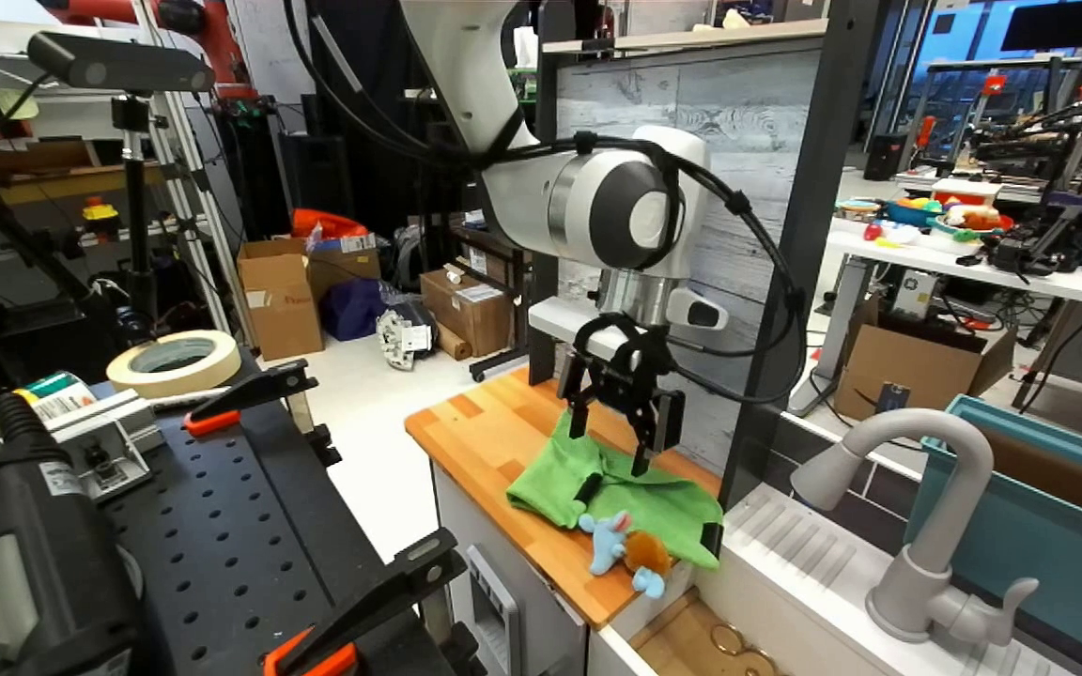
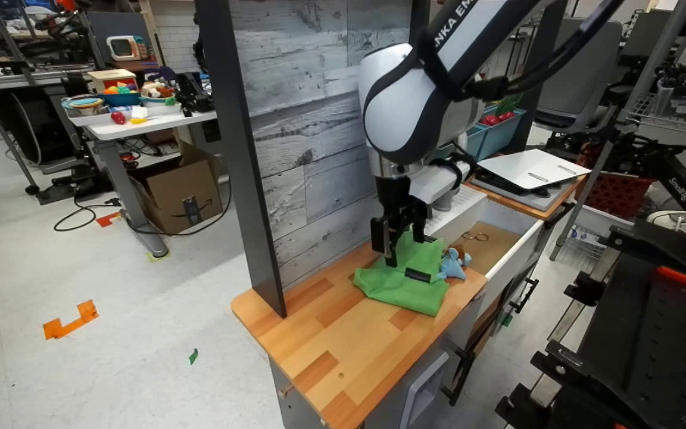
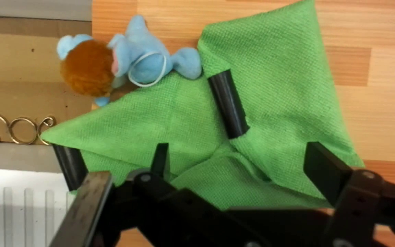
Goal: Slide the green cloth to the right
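The green cloth lies rumpled and folded on the wooden counter, in both exterior views (image 1: 668, 512) (image 2: 402, 292) and the wrist view (image 3: 279, 75). It bears black strips, one near its middle (image 3: 228, 103) and one near a corner (image 3: 70, 166). In the exterior view that corner reaches the counter's edge by the sink. My gripper (image 1: 611, 446) is open and points down over the cloth. It also shows in the other views (image 2: 404, 250) (image 3: 237, 151). Its fingers are spread wide with nothing between them. They appear above the cloth; I cannot tell whether the tips touch it.
A light-blue and brown plush toy (image 3: 149, 60) lies against the cloth, at the edge over an open drawer (image 2: 486, 238) holding a metal ring piece (image 3: 22, 128). A grey wood-look panel (image 2: 319, 179) stands behind the counter (image 2: 343, 351). A faucet (image 1: 935, 526) rises beside it.
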